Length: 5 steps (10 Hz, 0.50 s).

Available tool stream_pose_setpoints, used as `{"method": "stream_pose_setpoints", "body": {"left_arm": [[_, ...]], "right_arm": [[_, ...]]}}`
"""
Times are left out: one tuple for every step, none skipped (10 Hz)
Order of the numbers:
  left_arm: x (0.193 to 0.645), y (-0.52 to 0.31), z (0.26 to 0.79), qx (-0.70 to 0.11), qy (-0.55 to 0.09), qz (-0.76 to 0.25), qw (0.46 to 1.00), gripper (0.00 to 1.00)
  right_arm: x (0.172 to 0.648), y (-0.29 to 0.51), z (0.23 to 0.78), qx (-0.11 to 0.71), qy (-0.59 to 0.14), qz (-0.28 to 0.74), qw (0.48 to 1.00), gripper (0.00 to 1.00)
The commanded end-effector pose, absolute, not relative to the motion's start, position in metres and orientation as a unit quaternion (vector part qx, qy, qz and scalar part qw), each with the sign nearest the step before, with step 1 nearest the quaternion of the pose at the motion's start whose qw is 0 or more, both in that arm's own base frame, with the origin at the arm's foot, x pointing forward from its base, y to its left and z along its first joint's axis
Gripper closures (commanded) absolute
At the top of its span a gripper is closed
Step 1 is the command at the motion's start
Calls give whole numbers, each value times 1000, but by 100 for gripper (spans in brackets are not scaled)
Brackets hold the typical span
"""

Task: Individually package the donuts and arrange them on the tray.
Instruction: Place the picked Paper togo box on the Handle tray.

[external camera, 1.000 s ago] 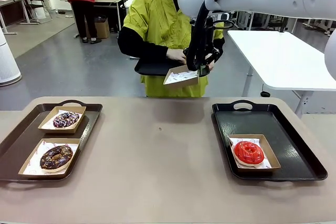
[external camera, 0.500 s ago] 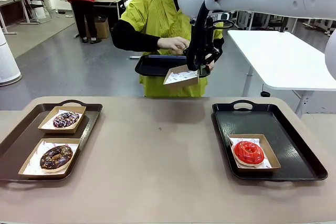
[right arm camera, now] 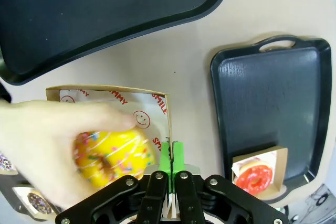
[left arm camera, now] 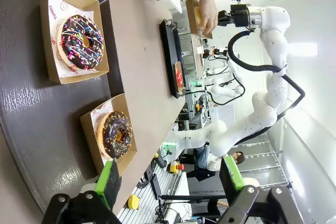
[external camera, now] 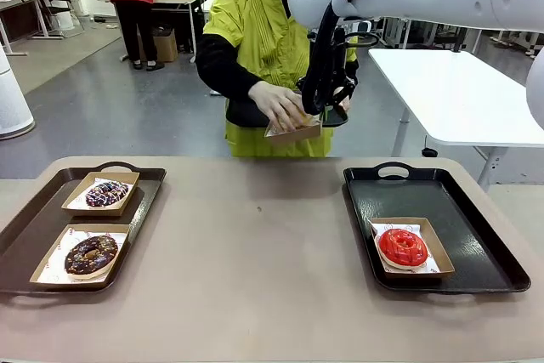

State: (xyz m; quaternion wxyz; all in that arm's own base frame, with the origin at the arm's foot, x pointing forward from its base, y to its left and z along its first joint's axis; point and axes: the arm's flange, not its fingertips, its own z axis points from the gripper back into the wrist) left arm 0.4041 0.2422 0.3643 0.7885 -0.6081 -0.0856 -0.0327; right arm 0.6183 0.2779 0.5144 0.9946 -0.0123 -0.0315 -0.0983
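Above the far tabletop (external camera: 272,235) edge, the person's hand (external camera: 279,104) has just lowered the yellow donut (right arm camera: 113,156) into the box (right arm camera: 152,103) the right fingers (right arm camera: 171,157) pinch by its wall; left fingers (left arm camera: 170,179) gape; next comes traying

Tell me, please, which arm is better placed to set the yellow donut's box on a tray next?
The right. Its gripper is already shut on the rim of the box into which the person's hand is placing the yellow donut. The left gripper hangs open by the left tray.
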Motion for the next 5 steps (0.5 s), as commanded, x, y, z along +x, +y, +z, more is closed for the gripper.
{"method": "stream_pose_setpoints", "body": {"left_arm": [[400, 240, 366, -602, -84, -37, 793, 0], [400, 240, 366, -602, -84, -37, 793, 0], [400, 240, 366, -602, -84, -37, 793, 0], [400, 240, 366, -602, -84, -37, 793, 0], [400, 240, 366, -602, -84, -37, 793, 0]], "right_arm": [[615, 275, 514, -11, -33, -99, 995, 100], [615, 275, 514, -11, -33, -99, 995, 100], [615, 275, 514, -11, -33, -99, 995, 100], [615, 275, 514, -11, -33, -99, 995, 100], [615, 275, 514, -11, -33, -99, 995, 100]]}}
